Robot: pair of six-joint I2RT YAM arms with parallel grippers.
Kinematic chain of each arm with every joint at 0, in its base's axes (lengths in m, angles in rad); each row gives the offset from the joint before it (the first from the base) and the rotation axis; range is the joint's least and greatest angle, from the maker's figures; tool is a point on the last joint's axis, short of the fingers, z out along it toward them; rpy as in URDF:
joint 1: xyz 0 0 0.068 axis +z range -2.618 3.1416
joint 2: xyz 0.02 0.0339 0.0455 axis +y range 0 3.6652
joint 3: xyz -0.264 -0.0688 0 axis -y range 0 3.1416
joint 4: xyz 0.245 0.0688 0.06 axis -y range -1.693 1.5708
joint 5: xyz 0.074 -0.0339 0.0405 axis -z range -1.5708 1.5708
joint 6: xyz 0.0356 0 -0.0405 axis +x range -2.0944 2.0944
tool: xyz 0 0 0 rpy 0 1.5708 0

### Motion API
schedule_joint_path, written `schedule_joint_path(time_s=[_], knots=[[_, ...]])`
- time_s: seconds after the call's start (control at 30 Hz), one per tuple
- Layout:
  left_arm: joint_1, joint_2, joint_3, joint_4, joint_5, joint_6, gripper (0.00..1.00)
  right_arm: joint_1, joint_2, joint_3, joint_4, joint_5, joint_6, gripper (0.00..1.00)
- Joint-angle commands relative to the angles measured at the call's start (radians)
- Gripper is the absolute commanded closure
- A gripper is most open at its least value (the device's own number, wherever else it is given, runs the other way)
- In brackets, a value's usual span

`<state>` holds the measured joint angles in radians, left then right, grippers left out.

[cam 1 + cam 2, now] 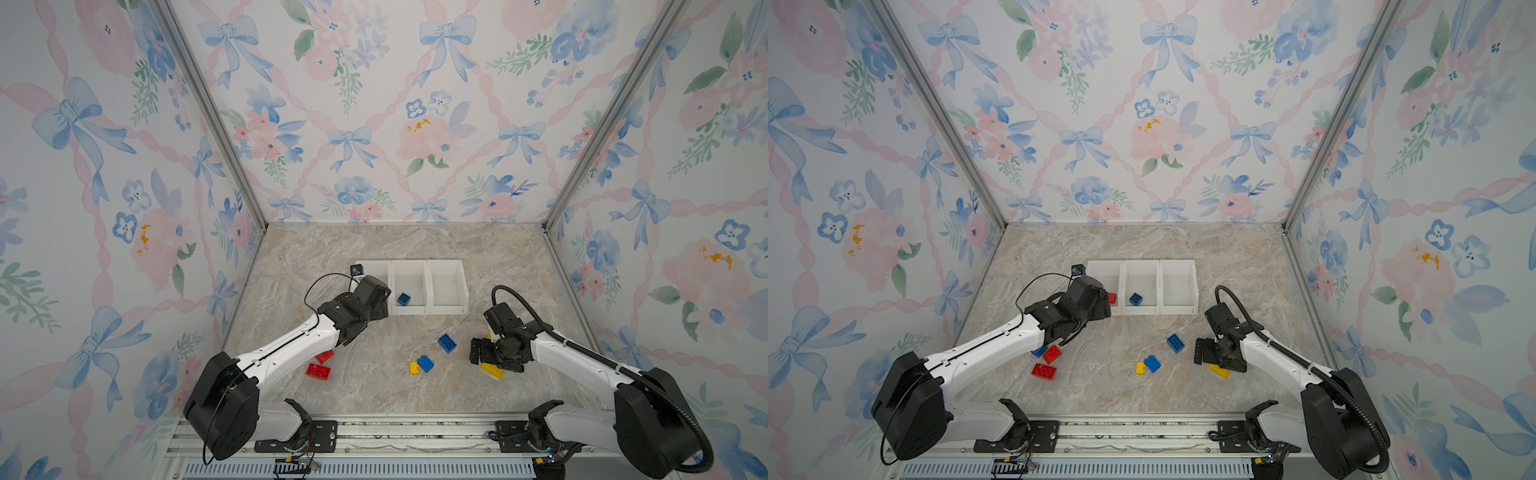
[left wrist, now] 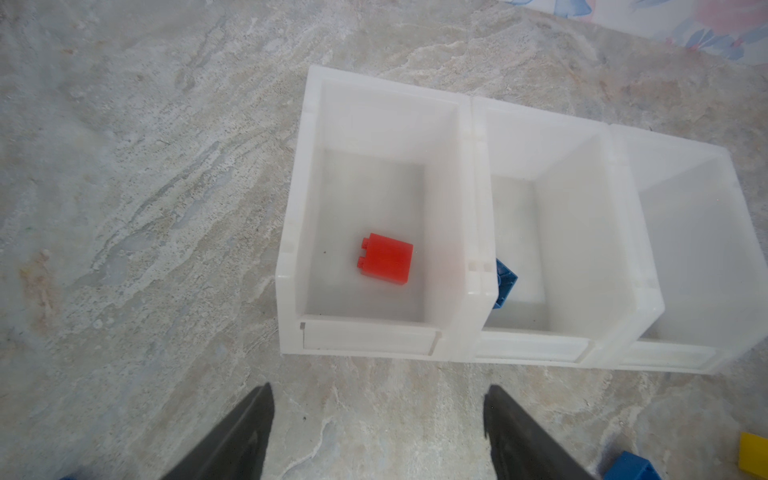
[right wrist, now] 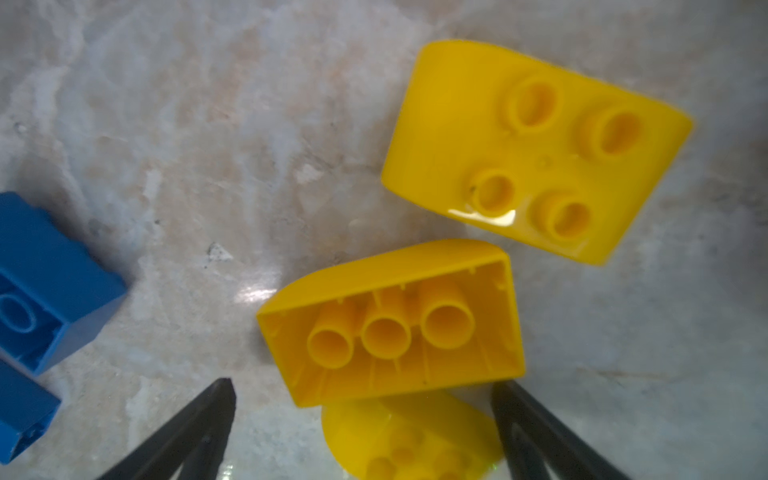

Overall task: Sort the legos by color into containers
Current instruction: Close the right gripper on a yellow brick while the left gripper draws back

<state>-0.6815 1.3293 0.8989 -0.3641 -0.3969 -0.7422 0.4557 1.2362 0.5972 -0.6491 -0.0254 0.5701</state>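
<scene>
Presently left hand (image 2: pixel 378 390) gapes empty before containers (image 2: pixel 291 232), right hand (image 3: pixel 361 386) wide above yellow lego (image 3: pixel 390 324).

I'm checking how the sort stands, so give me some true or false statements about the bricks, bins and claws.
1. A red brick lies in the leftmost bin. True.
2. The middle bin holds a yellow brick. False: it holds a blue brick.
3. The right claw is open above yellow bricks on the table. True.
4. The left claw grips a red brick. False: it is open and empty.
</scene>
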Motion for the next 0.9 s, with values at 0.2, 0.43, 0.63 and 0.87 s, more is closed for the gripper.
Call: schedule_joint_path(time_s=[0.2,0.43,0.63,0.87], knots=[[-0.006,-0.042,-0.028,-0.010,-0.026,-0.019,0.18,0.102,0.031,0.000,-0.064,0.077,0.048,0.15],[-0.006,-0.048,-0.031,-0.011,-0.030,-0.017,0.18,0.153,0.065,0.028,-0.086,0.124,0.047,0.33],[-0.006,-0.058,-0.043,-0.010,-0.031,-0.022,0.18,0.182,0.101,0.043,-0.087,0.145,0.039,0.47],[-0.007,-0.077,-0.064,-0.011,-0.031,-0.035,0.18,0.201,0.105,0.046,-0.092,0.150,0.043,0.59]])
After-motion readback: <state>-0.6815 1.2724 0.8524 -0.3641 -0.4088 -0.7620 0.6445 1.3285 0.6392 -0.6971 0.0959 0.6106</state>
